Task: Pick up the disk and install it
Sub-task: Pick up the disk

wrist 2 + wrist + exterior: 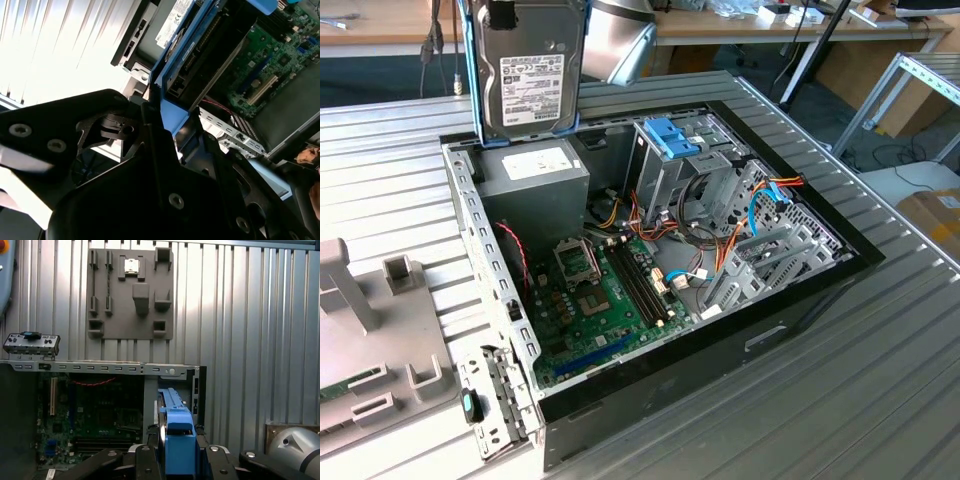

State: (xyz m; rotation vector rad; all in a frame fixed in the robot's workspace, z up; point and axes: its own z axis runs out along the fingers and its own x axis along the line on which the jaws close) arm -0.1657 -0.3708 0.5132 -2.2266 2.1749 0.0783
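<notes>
A green motherboard (pixel 610 300) is housed in the open black computer case (pixel 775 340), and above it, upper left in the exterior view, the grey-metal, blue-framed disk (pixel 532 85) is clamped upright by the black gripper (pixel 177 441).

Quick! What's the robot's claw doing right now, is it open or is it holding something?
Gripper: shut on the disk, holding it upright over the open computer case.
</notes>
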